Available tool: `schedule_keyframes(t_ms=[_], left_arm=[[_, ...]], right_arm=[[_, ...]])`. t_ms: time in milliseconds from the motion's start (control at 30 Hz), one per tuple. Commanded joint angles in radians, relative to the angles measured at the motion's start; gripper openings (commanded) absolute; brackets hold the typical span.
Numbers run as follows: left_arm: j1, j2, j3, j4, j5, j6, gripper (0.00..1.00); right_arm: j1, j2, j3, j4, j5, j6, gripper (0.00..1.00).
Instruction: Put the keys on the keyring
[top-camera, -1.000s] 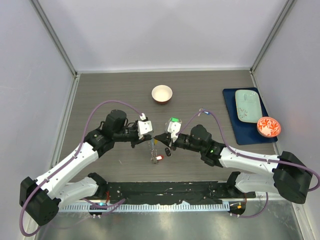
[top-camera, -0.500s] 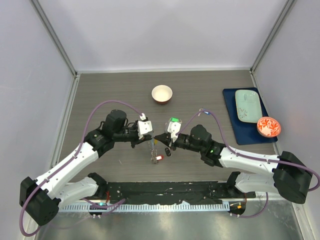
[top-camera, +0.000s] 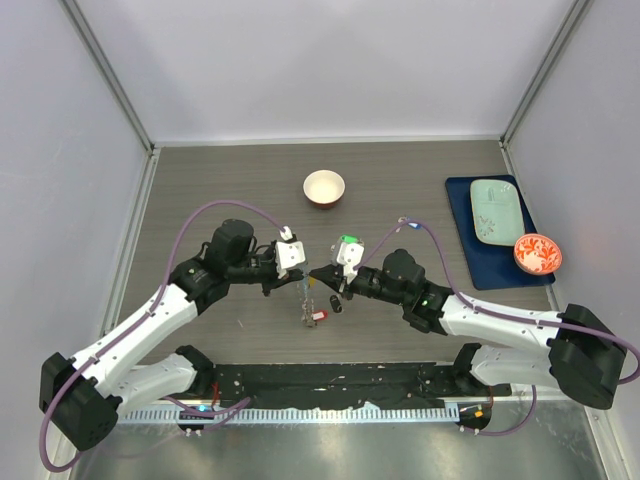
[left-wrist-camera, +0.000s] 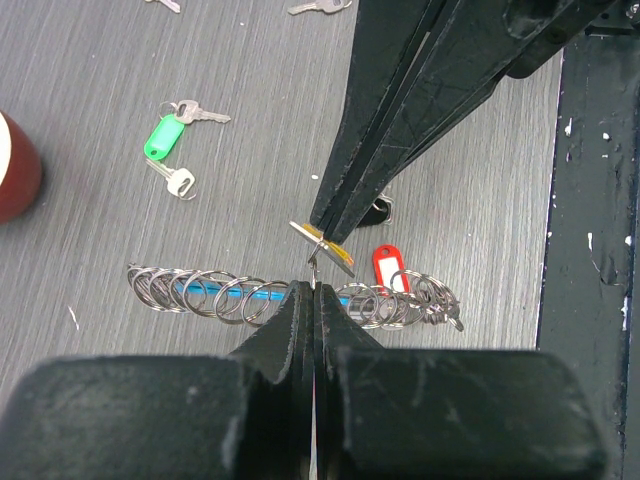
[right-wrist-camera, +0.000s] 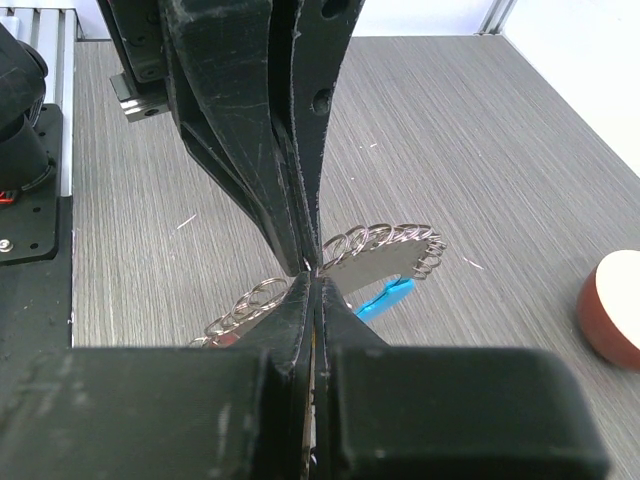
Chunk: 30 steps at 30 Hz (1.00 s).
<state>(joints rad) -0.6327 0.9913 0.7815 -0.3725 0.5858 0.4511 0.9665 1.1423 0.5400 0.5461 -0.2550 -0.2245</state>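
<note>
The left gripper has its fingers pressed fully together on a thin strand of wire that looks like the free end of the keyring. Tip to tip with it, the right gripper has its fingers just as tightly pinched on the yellow-tagged key, which is tilted right at the meeting point.

Judging from this, the danger is at that tiny junction. The wire end is fine and springy, so a slight misalignment could send it past the key's hole. A push from the key could also bend the wire or pull it out of the left pinch. The key is held only by an edge, so it may twist or drop.

Just beyond the tips, the rest of the keyring stretches across the middle of the left wrist view as a row of loops. Its blue tag sits among them and a red tag at the right end. I cannot tell whether it rests on the table or hangs just above it. Further off, toward the upper left, a green-tagged key lies loose.

In the top view both arms reach in from the lower corners, elbows bent outward and wrists level, with the fingers facing each other at centre frame. The white bowl stands well beyond them.
</note>
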Motion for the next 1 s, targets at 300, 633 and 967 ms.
schedule_keyframes(t_ms=[300,633,967], left_arm=[[-0.001,-0.019,0.045,0.043,0.017,0.000,0.00],[-0.001,-0.011,0.047,0.041,0.003,-0.002,0.00],[-0.001,-0.010,0.048,0.038,-0.003,-0.003,0.00]], right_arm=[[-0.002,0.013,0.029,0.043,0.002,0.007,0.01],[-0.002,-0.015,0.014,0.057,0.019,0.008,0.01],[-0.003,-0.023,0.012,0.063,-0.003,0.010,0.01]])
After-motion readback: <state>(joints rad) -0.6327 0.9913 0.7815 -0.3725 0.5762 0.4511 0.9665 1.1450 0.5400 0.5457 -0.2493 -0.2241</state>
